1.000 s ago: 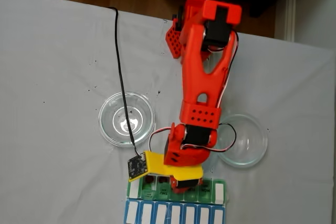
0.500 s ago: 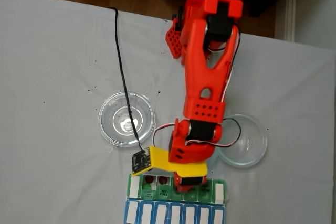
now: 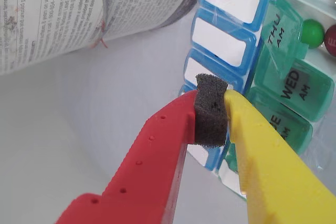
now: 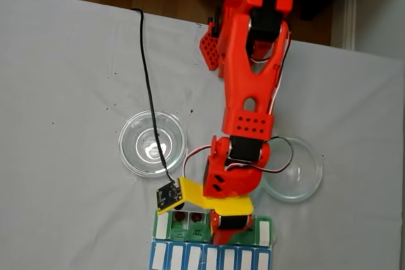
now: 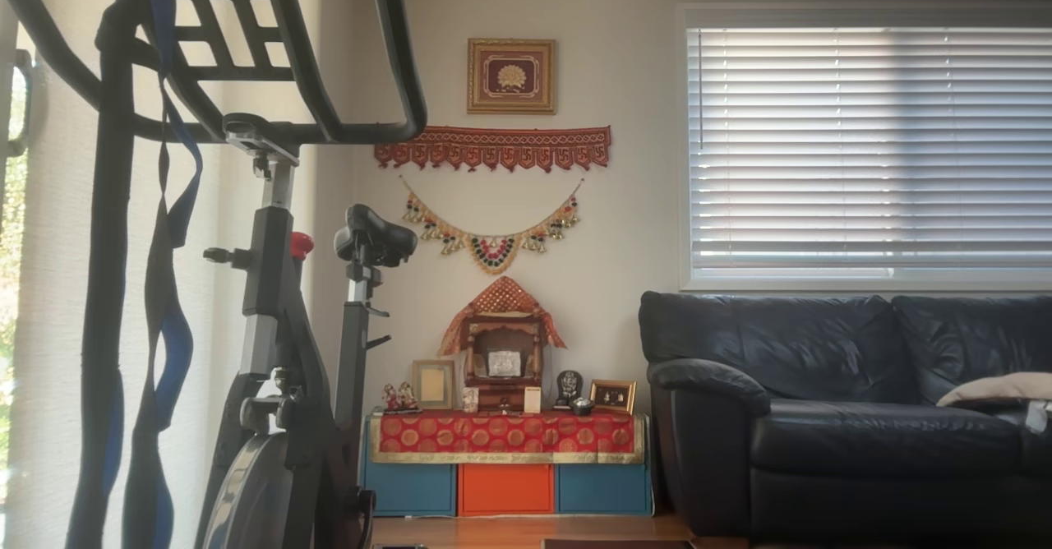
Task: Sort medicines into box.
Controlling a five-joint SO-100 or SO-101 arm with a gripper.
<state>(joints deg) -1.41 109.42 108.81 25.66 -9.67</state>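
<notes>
White cloth (image 4: pixel 63 93) covers the table. On it we note the red arm (image 4: pixel 250 93) reaching over the pill box (image 4: pixel 262 232) at the bottom edge, between two glass dishes (image 4: pixel 153 143). Gripper (image 3: pixel 212 111) clenched, foam pad pressed between fingers. Green ball (image 3: pixel 312 32) sits in an open compartment.

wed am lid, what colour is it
Translucent green with dark lettering, the WED AM lid shows best in the wrist view.
</notes>
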